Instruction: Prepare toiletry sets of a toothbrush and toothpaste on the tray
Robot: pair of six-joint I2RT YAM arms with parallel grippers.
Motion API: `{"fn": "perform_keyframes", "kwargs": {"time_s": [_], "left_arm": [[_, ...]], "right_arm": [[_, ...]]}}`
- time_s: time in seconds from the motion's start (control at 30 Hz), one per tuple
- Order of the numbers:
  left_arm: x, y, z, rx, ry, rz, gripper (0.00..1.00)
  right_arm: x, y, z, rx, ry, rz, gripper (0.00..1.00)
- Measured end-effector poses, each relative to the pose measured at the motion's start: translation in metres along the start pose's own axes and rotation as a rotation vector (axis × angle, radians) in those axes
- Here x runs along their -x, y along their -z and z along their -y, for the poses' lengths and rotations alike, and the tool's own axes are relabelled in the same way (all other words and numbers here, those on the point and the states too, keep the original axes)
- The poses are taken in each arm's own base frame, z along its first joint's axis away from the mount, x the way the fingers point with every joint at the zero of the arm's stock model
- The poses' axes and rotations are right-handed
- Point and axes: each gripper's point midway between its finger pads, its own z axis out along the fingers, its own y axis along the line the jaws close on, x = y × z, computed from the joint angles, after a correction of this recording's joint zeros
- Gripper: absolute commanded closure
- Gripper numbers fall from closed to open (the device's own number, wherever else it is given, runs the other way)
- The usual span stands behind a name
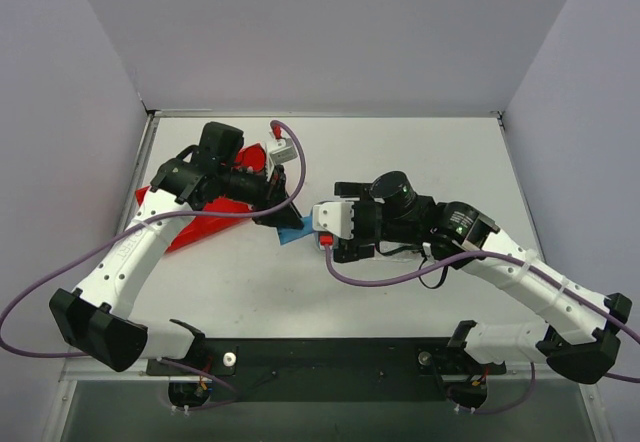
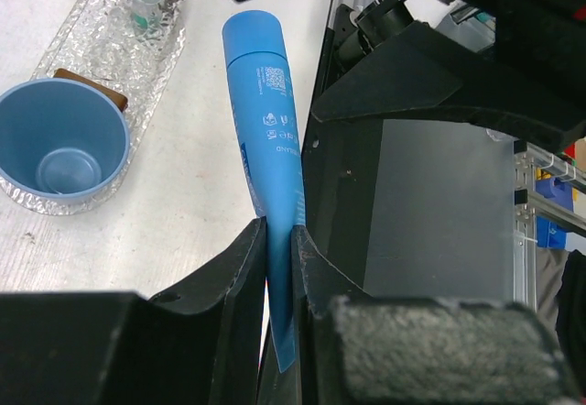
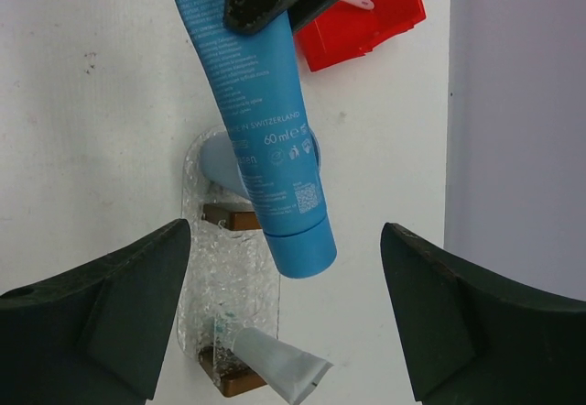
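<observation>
Two side walls and a back wall hem the white table (image 1: pixel 420 152). Its far right stretch offers open room, while both arms crowd the left centre. The red bin (image 1: pixel 200 227) sits near the left edge, partly under the left arm.

Only the wrist views show the clear tray (image 3: pixel 229 277). A blue cup (image 2: pixel 59 139) stands at one end, and a pale grey toothpaste tube (image 3: pixel 275 359) rests at the brown block at the other.

The left gripper (image 2: pixel 279 240) pinches the flat tail of the blue toothpaste tube (image 2: pixel 265 121). The tube's cap end is held high above the table. The right gripper (image 3: pixel 284 231) gapes wide, holding nothing.
</observation>
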Motion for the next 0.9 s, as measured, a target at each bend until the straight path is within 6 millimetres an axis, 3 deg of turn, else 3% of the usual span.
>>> {"fn": "perform_keyframes", "kwargs": {"time_s": [0.3, 0.4, 0.5, 0.53, 0.73, 0.9], "left_arm": [[-0.001, -0.002, 0.010, -0.049, -0.007, -0.003, 1.00], [-0.001, -0.002, 0.012, -0.058, -0.009, -0.002, 1.00], [-0.001, -0.002, 0.014, -0.069, -0.009, -0.002, 1.00], [-0.001, -0.002, 0.014, -0.072, -0.009, -0.002, 1.00], [-0.001, -0.002, 0.015, -0.076, -0.009, -0.001, 1.00], [-0.001, -0.002, 0.015, -0.076, -0.009, 0.000, 0.71]], "right_arm": [[-0.004, -0.015, -0.007, 0.007, 0.023, -0.026, 0.30], [-0.006, -0.019, -0.006, 0.004, 0.028, -0.034, 0.38], [-0.006, -0.023, -0.008, 0.011, 0.038, -0.040, 0.56], [-0.006, -0.025, -0.009, 0.014, 0.041, -0.039, 0.67], [-0.007, -0.030, -0.016, 0.038, 0.053, -0.052, 0.94], [-0.007, -0.029, -0.016, 0.037, 0.053, -0.053, 1.00]]}}
